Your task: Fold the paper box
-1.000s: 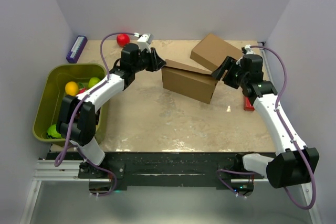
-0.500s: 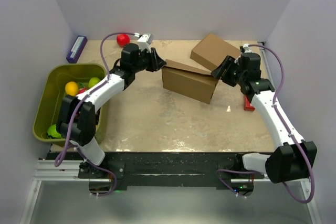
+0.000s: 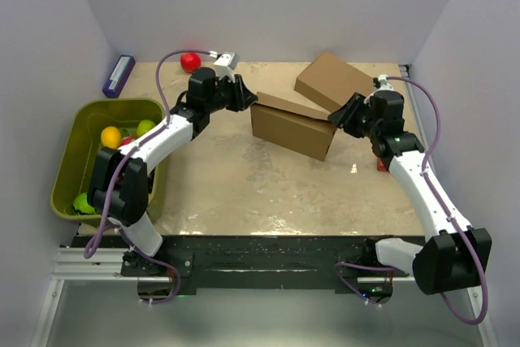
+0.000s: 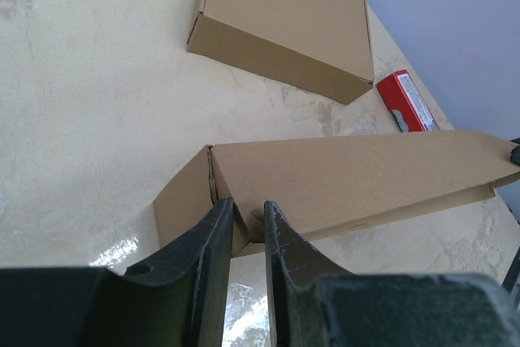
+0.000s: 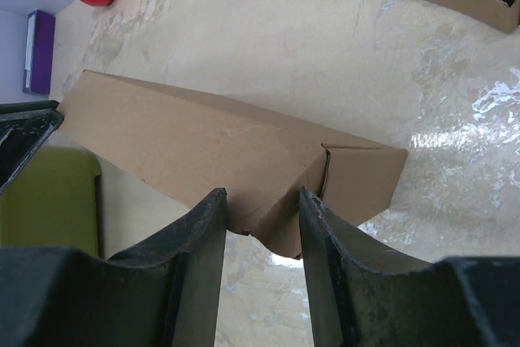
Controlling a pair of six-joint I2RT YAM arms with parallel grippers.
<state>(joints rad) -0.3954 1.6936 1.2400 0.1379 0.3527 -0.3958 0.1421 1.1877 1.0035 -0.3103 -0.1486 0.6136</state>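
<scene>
The plain brown corrugated cardboard box (image 3: 291, 126) is sitting on the beige marbled table (image 3: 244, 184) between both tools. The left tool (image 4: 248, 215) is pinching its raised lid edge; the right tool (image 5: 262, 205), fingers spread, is straddling the opposite corner.

Robot lab cell: bare partition walls (image 3: 268, 6), aluminium rail frame (image 3: 81, 262), marble-look tabletop (image 3: 244, 184)

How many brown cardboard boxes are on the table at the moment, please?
2. The open-lidded box stands mid-table between the left gripper and the right gripper; the closed box lies behind it, toward the far right corner. None seems hidden.
</scene>
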